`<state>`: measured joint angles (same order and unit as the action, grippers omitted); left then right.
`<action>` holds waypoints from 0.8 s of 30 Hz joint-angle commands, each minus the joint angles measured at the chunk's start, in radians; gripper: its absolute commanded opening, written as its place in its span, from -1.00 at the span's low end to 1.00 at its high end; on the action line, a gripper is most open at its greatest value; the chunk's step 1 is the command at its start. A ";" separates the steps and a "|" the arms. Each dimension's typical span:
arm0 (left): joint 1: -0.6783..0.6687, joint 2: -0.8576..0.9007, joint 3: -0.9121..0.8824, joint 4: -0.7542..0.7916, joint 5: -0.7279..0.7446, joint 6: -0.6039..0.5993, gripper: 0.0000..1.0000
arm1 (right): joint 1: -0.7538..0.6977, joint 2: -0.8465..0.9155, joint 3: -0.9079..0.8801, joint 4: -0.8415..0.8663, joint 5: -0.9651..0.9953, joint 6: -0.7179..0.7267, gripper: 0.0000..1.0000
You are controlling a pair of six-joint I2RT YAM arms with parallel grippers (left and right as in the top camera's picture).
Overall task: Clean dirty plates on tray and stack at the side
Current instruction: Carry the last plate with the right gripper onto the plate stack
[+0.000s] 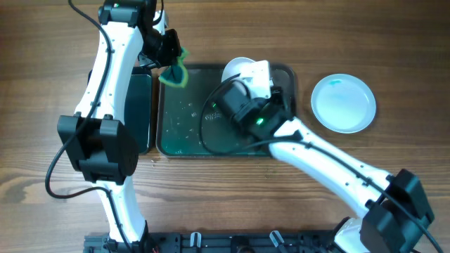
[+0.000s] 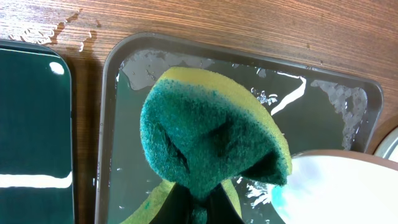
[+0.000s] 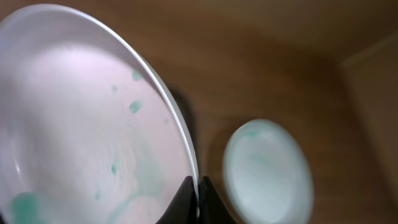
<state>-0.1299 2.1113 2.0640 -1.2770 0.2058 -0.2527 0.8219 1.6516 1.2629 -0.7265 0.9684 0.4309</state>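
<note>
My left gripper (image 1: 167,56) is shut on a green-and-yellow sponge (image 1: 174,72), held above the far left corner of the dark green tray (image 1: 211,137). The sponge (image 2: 211,143) fills the left wrist view, pinched between the fingers (image 2: 199,200). My right gripper (image 1: 247,81) is shut on the rim of a white plate (image 1: 235,68), tilted over the tray's far edge. In the right wrist view the jaws (image 3: 198,194) clamp that plate (image 3: 81,124), which bears teal smears. A pale blue plate (image 1: 343,103) lies on the table to the right. A third plate is not visible.
A dark green bin (image 1: 138,112) stands against the tray's left side and also shows in the left wrist view (image 2: 31,124). The tray floor (image 2: 323,118) is wet with water droplets. The pale blue plate (image 3: 267,168) shows blurred behind the held plate.
</note>
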 commanded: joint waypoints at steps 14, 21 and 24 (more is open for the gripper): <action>-0.004 -0.002 0.010 -0.011 -0.006 -0.013 -0.92 | 0.031 -0.033 0.000 0.009 -0.495 -0.040 -0.91; -0.019 -0.001 -0.015 -0.020 -0.010 -0.013 -0.92 | -0.592 -0.104 0.000 -0.053 -1.276 -0.051 -0.91; -0.020 -0.001 -0.038 -0.018 -0.045 -0.013 -0.92 | -0.775 -0.171 -0.009 -0.133 -1.202 -0.061 -0.91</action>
<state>-0.1436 2.1113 2.0506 -1.2976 0.2005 -0.2527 0.1646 1.5665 1.2629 -0.8310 -0.2028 0.3798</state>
